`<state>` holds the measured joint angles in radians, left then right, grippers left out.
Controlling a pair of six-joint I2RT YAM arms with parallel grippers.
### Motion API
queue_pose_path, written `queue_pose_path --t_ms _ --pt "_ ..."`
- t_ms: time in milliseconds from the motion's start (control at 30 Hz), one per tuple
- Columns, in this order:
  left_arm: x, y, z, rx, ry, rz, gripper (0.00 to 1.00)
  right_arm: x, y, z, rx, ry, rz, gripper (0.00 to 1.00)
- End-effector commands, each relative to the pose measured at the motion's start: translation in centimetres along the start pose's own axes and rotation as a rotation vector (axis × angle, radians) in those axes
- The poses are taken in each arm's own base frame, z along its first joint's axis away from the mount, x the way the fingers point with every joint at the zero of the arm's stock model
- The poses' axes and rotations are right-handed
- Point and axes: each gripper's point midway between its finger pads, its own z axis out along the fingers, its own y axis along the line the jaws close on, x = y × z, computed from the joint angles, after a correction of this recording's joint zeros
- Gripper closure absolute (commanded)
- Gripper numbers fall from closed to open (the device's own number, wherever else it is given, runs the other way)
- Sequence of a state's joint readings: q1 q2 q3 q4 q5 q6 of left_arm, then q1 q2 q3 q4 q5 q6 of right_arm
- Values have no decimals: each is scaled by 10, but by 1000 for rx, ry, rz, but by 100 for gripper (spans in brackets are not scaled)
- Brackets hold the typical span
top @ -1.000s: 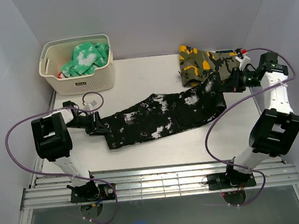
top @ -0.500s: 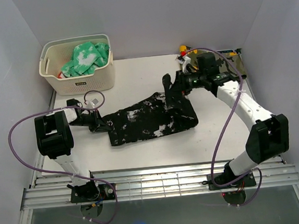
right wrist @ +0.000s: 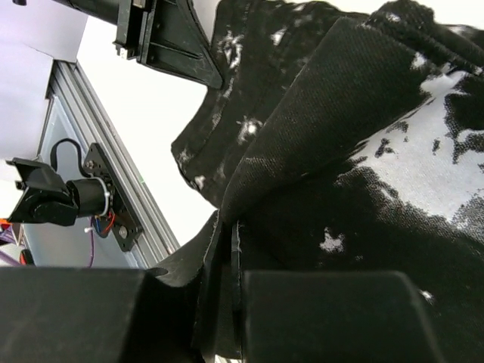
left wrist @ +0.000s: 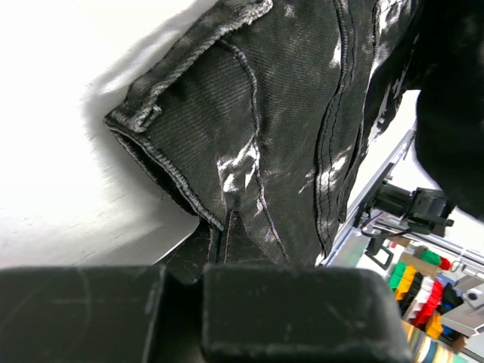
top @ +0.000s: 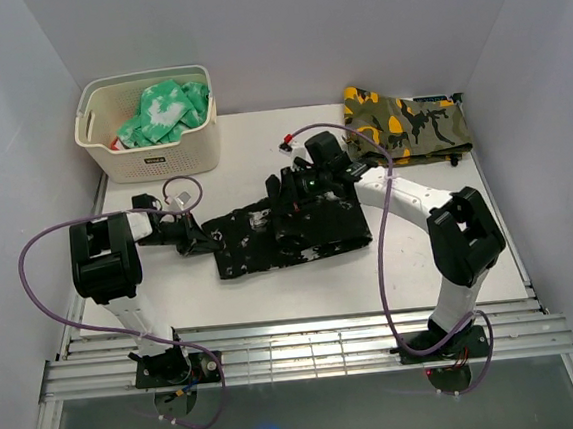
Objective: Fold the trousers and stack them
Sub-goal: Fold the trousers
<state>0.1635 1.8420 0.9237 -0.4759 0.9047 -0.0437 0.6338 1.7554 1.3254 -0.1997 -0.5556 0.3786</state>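
Observation:
The black, white-speckled trousers [top: 254, 242] lie across the middle of the table, their right part lifted and doubled back over the rest. My left gripper [top: 204, 240] sits low at their left end, shut on the hem; the left wrist view shows stitched fabric [left wrist: 287, 113] pinched in my left gripper [left wrist: 185, 276]. My right gripper [top: 287, 202] hovers over the middle, shut on the other end. In the right wrist view a fold of cloth [right wrist: 363, 151] drapes from my right gripper [right wrist: 227, 283].
A white basket [top: 151, 161] holding a green-and-white garment [top: 164, 110] stands at the back left. A folded camouflage garment [top: 406, 122] lies at the back right. A metal rail [top: 308, 348] runs along the near edge.
My right gripper has carried the trousers' right end leftward from the back right corner to above the middle, doubling them over. My left gripper has shut on the left end.

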Motion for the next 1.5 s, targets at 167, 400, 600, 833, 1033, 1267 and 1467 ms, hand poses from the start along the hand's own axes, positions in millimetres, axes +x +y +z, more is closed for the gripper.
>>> queue_pose_path --t_ms 167,400,600,833,1033,1267,1467 --pt "2 -15 2 52 -18 21 100 -22 47 41 -93 -74 -29 92" --pt "7 -21 4 65 -17 38 100 -9 56 70 -99 -26 6 92" --pt "13 -19 7 65 -7 31 100 -3 65 92 -78 0 26 92" --pt "17 -16 9 59 -4 22 100 10 66 109 -57 44 70 92" --pt "18 -14 11 52 0 22 100 16 77 113 -75 59 75 92" --pt "17 -12 13 44 2 26 100 16 96 116 -119 71 87 92" --pt "17 -11 14 45 6 21 100 31 107 120 -143 101 116 92"
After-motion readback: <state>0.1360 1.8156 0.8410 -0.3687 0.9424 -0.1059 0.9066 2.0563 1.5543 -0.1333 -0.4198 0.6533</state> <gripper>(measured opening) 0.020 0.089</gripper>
